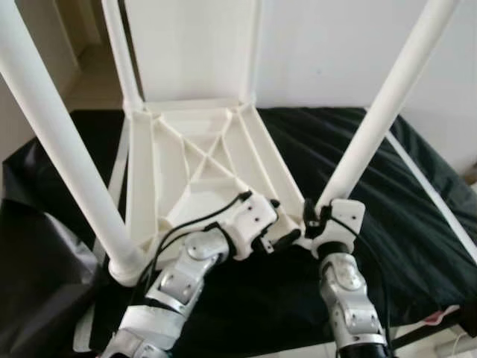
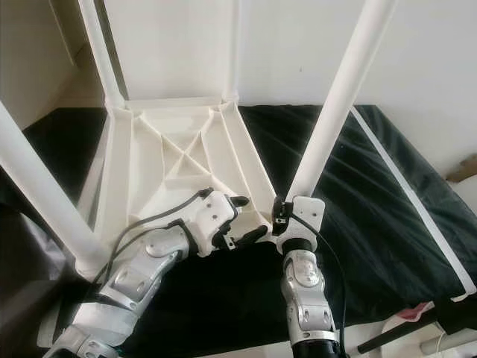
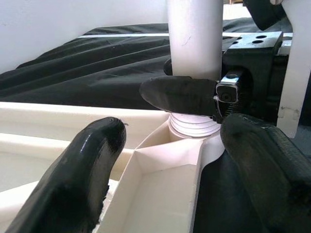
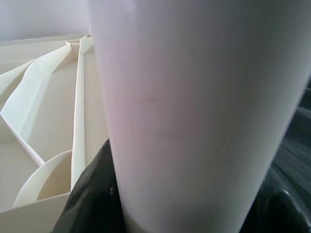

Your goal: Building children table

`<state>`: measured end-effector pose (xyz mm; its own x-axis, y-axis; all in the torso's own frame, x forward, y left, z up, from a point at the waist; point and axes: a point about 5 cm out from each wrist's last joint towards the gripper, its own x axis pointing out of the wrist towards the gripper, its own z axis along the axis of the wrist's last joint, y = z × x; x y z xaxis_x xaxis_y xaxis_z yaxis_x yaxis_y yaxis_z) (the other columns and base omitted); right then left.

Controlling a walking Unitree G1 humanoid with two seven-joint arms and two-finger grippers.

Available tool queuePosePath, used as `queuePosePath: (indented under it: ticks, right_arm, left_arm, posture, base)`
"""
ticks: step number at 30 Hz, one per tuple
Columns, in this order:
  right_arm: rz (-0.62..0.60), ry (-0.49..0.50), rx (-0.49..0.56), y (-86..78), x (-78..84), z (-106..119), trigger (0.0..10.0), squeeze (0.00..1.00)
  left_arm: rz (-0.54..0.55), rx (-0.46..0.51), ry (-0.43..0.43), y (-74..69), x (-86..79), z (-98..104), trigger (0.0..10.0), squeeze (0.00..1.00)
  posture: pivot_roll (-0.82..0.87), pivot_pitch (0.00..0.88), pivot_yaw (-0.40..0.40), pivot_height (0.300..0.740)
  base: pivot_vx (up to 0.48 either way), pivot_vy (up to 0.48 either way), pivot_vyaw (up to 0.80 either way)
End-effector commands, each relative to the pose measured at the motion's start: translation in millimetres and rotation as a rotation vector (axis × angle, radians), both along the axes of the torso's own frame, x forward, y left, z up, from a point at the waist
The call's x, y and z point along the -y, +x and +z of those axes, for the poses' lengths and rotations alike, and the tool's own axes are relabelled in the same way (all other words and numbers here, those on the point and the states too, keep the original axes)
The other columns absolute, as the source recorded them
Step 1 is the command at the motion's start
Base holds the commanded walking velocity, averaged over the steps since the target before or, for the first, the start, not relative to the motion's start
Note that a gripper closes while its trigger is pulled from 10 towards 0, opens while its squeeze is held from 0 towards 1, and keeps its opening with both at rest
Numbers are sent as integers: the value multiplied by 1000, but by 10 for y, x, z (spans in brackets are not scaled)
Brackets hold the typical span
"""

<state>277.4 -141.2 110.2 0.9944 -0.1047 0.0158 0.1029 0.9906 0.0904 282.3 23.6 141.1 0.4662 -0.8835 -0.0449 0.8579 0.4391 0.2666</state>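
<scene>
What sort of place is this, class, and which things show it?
Probably a room in a home: an upturned white plastic table with legs up lies on a black-covered surface, against a plain wall.

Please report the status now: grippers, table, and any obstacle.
Right gripper shut on near-right leg at its base. Left gripper open beside that corner. Tabletop upside down on black cloth.

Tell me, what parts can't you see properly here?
- Tops of the white legs: cut off by the eye views' upper edge.
- Right tool: its fingers sit partly hidden by the near leg, but are shut on it.
- Tabletop face: turned down onto the black cloth.
</scene>
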Motion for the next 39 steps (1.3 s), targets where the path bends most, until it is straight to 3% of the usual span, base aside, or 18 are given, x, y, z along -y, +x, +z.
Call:
queuePosePath:
  ticks: [1,12,13,21,29,33,39]
  right_arm:
    - [3,26,-93,-31,-51,-159,10000,0]
    - [50,-28,-94,17,-98,-162,10000,0]
    - [67,-30,-74,29,-81,-139,10000,1000]
    - [110,-26,-32,35,-20,-107,10000,1000]
    - [186,-39,19,-58,93,-61,10000,1000]
    - [313,-50,53,-145,285,27,10000,1000]
    - [438,-100,44,-182,413,64,10000,1000]
  left_arm:
    - [81,-9,-10,56,-25,-12,10000,0]
    - [68,-15,-9,48,-13,-11,10000,0]
    - [65,-15,-6,43,-19,-16,10000,0]
    - [55,-16,-5,27,-13,-20,10000,0]
    - [34,-33,2,-38,-20,-65,10000,0]
    - [19,-45,7,-53,-64,-80,10000,0]
    - [-26,-47,9,-90,-65,-61,10000,0]
  posture:
    - [8,0,-44,740]
    - [17,0,-56,740]
    - [18,0,-56,740]
    - [17,0,-56,740]
    - [7,0,-53,740]
    - [-3,0,-45,740]
    - [-6,0,-42,740]
  base:
    - [0,0,0]
    - [0,0,0]
    - [0,0,0]
    - [0,0,0]
    - [0,0,0]
    - [0,0,0]
    - [0,0,0]
